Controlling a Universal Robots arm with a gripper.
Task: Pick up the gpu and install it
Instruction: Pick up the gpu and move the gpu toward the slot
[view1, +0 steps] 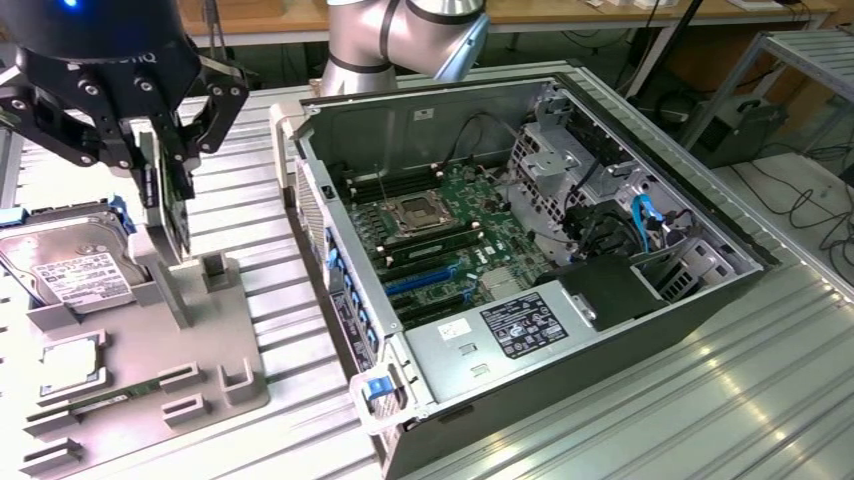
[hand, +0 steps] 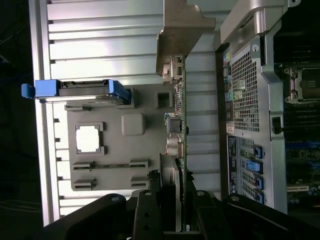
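counts, exterior view: 1 robot arm (view1: 400, 40), 1 gripper (view1: 167, 178), 1 gpu (view1: 174, 235) clamped in it, upper left of frame. 1 grey fixture tray (view1: 200, 350) at lower left, carrying 1 hard drive (view1: 67, 265), 1 cpu chip (view1: 74, 365) and 1 ram stick (view1: 114, 395). 1 open pc case (view1: 347, 130) at centre. inside it: 1 motherboard (view1: 467, 230), 1 cpu socket (view1: 416, 212), 1 black box (view1: 614, 290), 1 silver cover (view1: 461, 350) with 1 dark label (view1: 521, 325), 1 blue cable (view1: 641, 220). 1 blue latch (view1: 380, 390) at the case's lower corner. slots on the board: too small to count.
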